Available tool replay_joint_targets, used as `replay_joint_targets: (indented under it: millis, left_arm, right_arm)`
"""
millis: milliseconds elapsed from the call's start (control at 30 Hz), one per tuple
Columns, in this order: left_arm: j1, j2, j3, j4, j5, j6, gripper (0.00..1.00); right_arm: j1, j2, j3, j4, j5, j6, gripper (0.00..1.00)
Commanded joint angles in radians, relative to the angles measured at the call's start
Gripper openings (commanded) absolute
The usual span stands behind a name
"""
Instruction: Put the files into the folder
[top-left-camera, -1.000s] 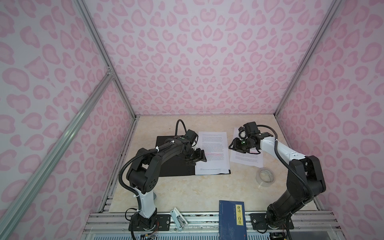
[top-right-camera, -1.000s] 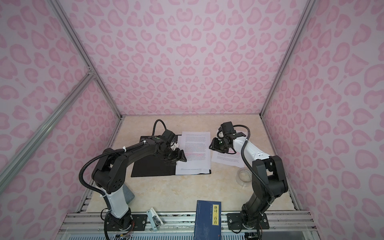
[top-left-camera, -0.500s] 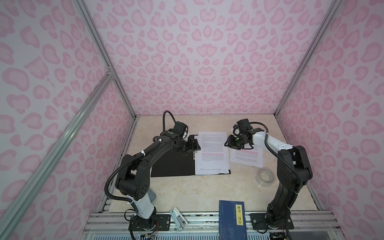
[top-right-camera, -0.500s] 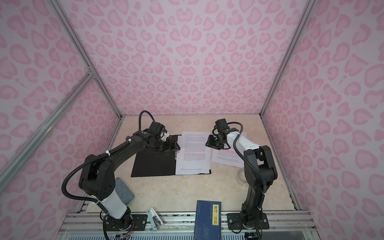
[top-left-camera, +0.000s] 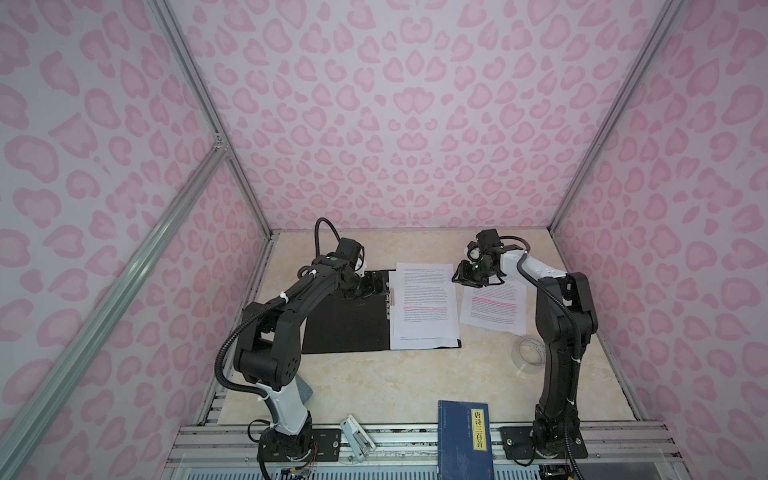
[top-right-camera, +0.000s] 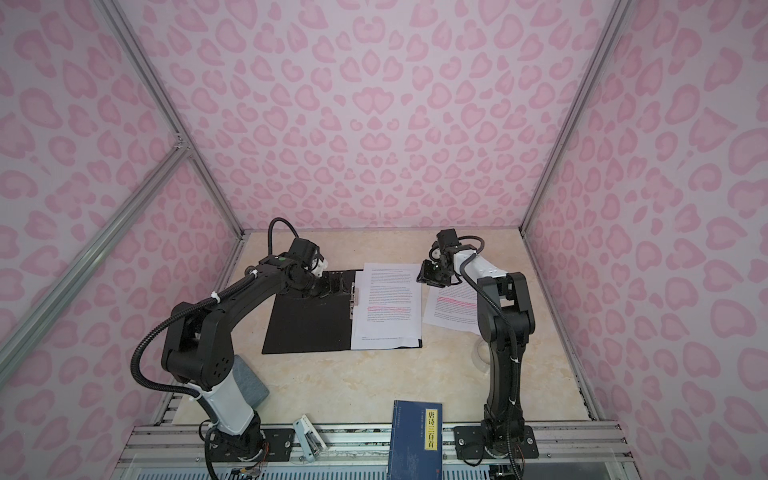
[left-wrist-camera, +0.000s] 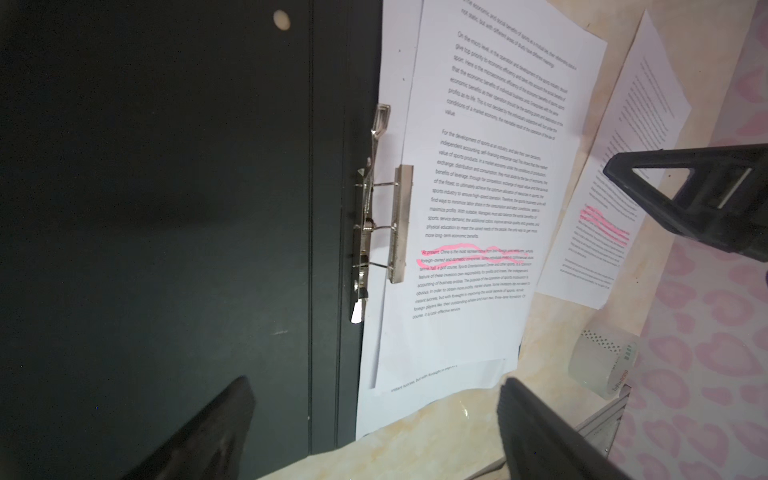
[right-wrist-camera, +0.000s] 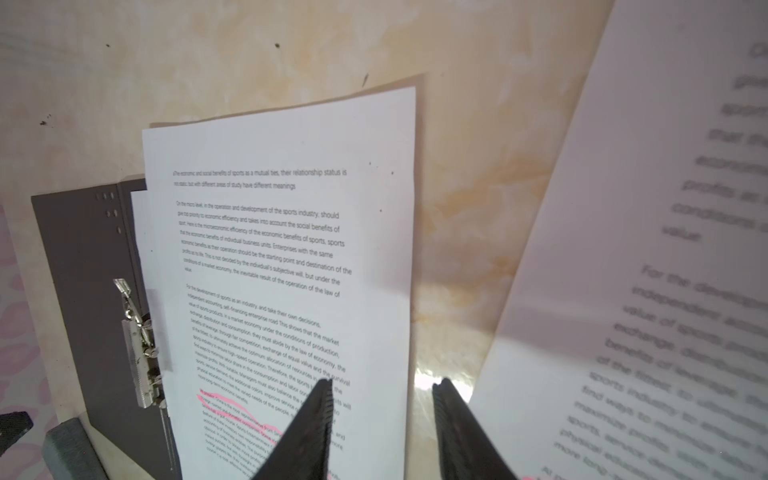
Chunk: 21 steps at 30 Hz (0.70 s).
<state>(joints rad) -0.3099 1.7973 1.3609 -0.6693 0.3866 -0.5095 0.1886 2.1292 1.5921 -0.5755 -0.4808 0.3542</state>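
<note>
— Folder (top-left-camera: 345, 328)?
— Open flat on bench (top-left-camera: 415, 374), black inside up. Files (top-left-camera: 424, 303) lie on its right half, beside clip (top-left-camera: 388, 299).
— Other sheets?
— One loose sheet (top-left-camera: 494, 307) just beside it, on bench.
— Hands?
— Left hand (top-left-camera: 370, 286): spread wide, empty, above the folder's far end. Right hand (top-left-camera: 469, 276): partly open, empty, above the loose sheet's far corner.

One folder (top-left-camera: 345, 324) — at least three files (top-left-camera: 424, 299), one book (top-left-camera: 465, 436), one tape roll (top-left-camera: 528, 353).

3 pink-blotched walls (top-left-camera: 395, 124), joined by aluminium posts (top-left-camera: 199, 91), enclose a beige marbled tabletop (top-left-camera: 415, 374) under even light.
</note>
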Motion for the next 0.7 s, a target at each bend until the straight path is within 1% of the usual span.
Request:
replay_joint_targets:
  millis: [0,67,300,400,667]
  left_arm:
    - [0.002,0.026,0.005,0.007,0.009,0.065,0.94]
    - [0.001,0.039,0.004,0.023,0.009,0.098,0.94]
    - [0.002,0.118,0.036,-0.002,-0.002,0.204,0.95]
    - [0.003,0.14,0.04,-0.01,0.005,0.221,0.94]
    - [0.002,0.131,0.045,0.014,-0.011,0.239,0.94]
  right_arm:
    - [0.0,0.036,0.015,-0.028,-0.026,-0.032,0.43]
    - [0.0,0.048,0.021,-0.032,-0.026,-0.037,0.43]
    - [0.002,0.088,0.056,-0.075,-0.053,-0.07,0.43]
    - [0.011,0.108,0.084,-0.118,-0.074,-0.098,0.42]
    - [0.037,0.102,0.1,-0.173,-0.047,-0.141,0.42]
